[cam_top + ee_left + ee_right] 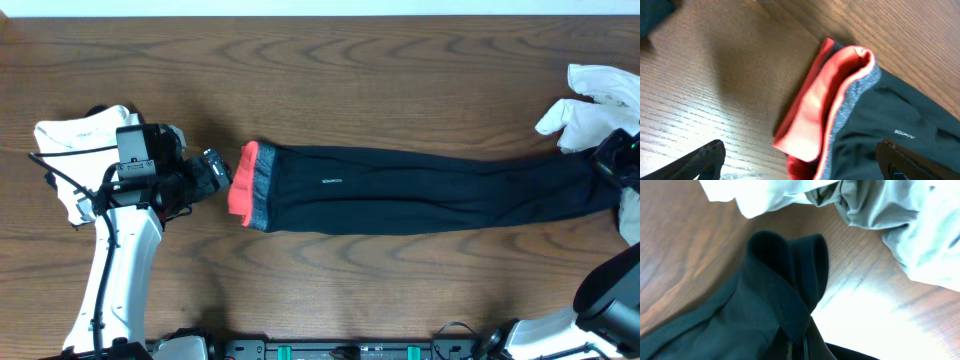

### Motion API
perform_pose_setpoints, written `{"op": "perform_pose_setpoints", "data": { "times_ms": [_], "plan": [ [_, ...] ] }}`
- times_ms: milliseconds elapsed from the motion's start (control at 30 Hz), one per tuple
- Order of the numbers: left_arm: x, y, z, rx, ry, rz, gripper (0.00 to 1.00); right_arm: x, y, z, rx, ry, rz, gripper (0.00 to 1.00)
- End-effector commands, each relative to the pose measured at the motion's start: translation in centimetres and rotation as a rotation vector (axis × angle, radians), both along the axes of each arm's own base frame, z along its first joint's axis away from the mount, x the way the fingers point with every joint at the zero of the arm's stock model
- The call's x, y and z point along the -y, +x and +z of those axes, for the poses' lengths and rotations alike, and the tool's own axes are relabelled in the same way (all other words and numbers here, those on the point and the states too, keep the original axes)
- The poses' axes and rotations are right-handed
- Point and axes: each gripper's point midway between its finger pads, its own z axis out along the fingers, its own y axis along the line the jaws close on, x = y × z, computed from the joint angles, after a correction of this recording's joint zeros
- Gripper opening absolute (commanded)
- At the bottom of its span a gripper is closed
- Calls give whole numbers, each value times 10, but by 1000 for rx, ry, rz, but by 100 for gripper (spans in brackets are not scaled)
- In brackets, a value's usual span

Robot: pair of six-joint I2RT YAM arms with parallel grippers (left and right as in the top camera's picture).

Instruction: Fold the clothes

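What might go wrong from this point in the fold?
The left gripper is open by the waistband, whose layers are stacked; it may catch only the top one. At the other end, the cuff is held up right by the white clothes, so the right gripper might snag them too.

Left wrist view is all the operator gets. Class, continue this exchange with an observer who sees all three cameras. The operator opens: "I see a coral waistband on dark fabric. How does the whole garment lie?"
Observer: The black trousers stretch across the table, with the far end held up by the right gripper and the waistband facing the open left gripper.
Operator: What is at the far end?
Observer: The cuff ends beside a crumpled white garment at the table's right edge.
Operator: Anything behind my arm?
Observer: Yes, a second white garment lies partly under the left arm.
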Motion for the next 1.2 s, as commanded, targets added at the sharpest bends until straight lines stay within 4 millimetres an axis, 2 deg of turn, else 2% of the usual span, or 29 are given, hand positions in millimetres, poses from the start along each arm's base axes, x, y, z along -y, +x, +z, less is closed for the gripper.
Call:
{"op": "perform_pose_setpoints", "data": {
  "times_ms": [0,167,267,467,767,1000,1167],
  "plan": [
    [1,3,7,17,3,-14,98,-22,14,39,77,-44,93,1],
    [1,1,5,5,1,-14,98,-82,19,53,72,-34,249,1],
    [2,-3,3,-13,-1,-15,98,-124,16,49,23,-3,343,1],
    [2,-7,1,-30,-4,-14,98,-194,11,35,-39,32,460,1],
    [3,-10,0,-45,-7,-14,98,-272,2,19,-54,43,549,1],
    [3,-12,-3,-55,-8,-14,98,-321,-4,-6,-26,64,596,1],
    [3,-14,-3,-60,-9,-14,98,-351,-3,-13,28,76,643,1]
  ]
}}
